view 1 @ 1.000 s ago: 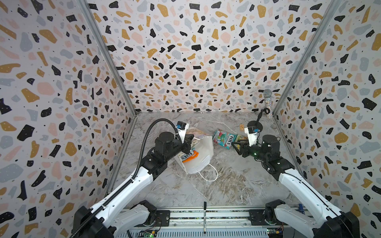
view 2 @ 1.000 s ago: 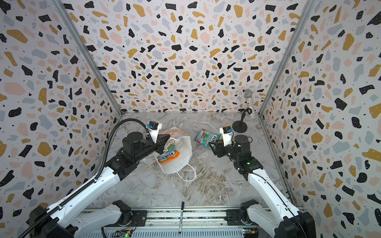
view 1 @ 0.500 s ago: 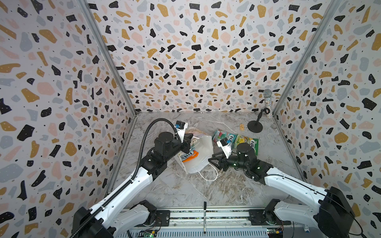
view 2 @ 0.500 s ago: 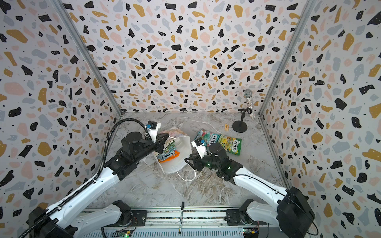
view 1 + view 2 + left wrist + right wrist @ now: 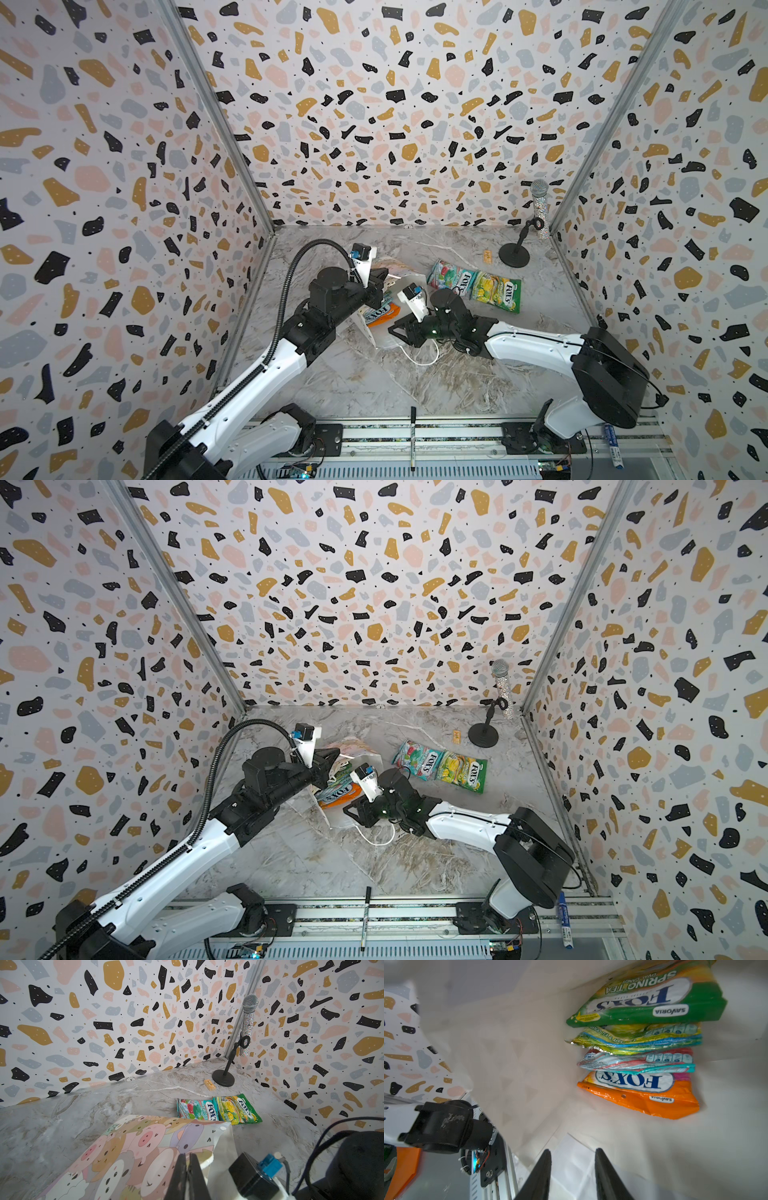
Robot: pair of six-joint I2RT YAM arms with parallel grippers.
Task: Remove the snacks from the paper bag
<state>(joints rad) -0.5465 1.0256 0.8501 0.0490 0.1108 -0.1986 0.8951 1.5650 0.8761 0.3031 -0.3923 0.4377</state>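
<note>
Midway now: your left jaws pinch the bag [image 5: 128, 1147] rim, mid counter [image 5: 415, 386]; your right jaws, part open, empty, face four packets [image 5: 639, 1059] inside. Two packets [image 5: 473, 284] lie out. Next, reach deeper, grip one.

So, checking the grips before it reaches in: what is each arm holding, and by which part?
The left gripper pinches the white cartoon-printed paper bag by its open rim; the right gripper, jaws apart, holds nothing.

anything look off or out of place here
The paper bag lies tipped on its side, rim pinched by the left end effector, four packets stacked inside. A glittery microphone in the far right corner looks unrelated.
</note>
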